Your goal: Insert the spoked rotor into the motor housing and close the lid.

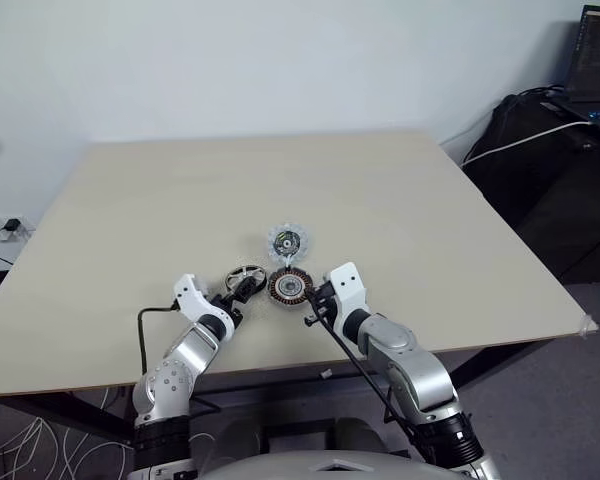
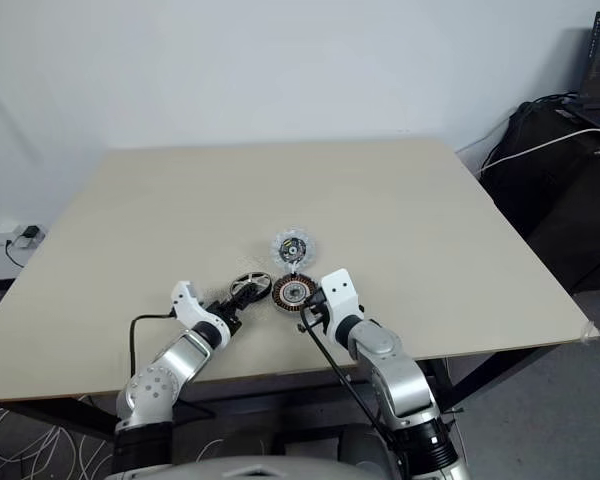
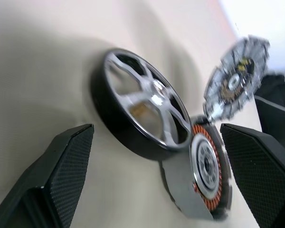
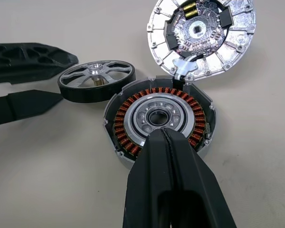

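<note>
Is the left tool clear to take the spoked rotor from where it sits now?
Probably yes. The left tool is open with its fingers either side of the spoked rotor, which lies tilted on the table. The motor housing sits close beside it, so the far finger has little room.

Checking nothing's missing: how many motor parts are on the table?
3: the rotor by the left gripper, the housing at the shut right gripper, the lid behind the housing.

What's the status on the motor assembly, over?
Left gripper open around spoked rotor. Right gripper shut over motor housing. Lid open. Nothing blocking.
</note>
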